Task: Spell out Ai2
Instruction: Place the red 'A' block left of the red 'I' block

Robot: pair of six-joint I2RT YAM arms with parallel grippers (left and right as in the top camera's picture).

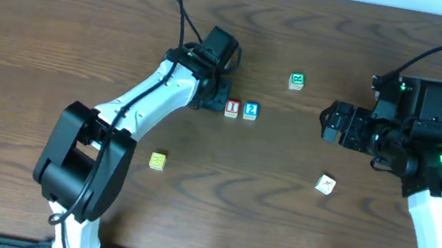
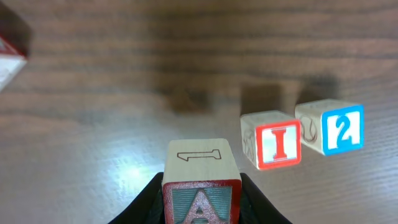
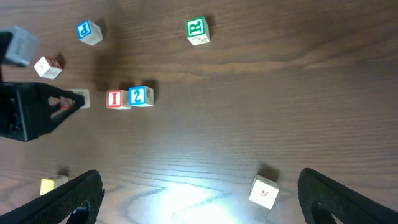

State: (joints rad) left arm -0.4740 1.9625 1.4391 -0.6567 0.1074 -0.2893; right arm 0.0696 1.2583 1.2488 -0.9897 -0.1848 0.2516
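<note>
My left gripper (image 2: 202, 199) is shut on a wooden block with a red-framed "A" (image 2: 202, 186), just left of the red "I" block (image 2: 278, 142). The blue "2" block (image 2: 336, 126) stands close to the "I" block on its right. In the overhead view the left gripper (image 1: 210, 97) sits beside the "I" block (image 1: 232, 108) and "2" block (image 1: 251, 110); the "A" block is hidden under it. My right gripper (image 1: 333, 121) is open and empty above the table at right. The right wrist view shows the "I" block (image 3: 114, 99), the "2" block (image 3: 140, 96) and the "A" block (image 3: 79, 99).
A green-lettered block (image 1: 297, 81) lies at the back. A yellow block (image 1: 158, 161) lies front left. A white block (image 1: 325, 184) lies front right, between the right fingers' view (image 3: 264, 191). More blocks show in the right wrist view, blue (image 3: 88, 32) and red (image 3: 48, 66).
</note>
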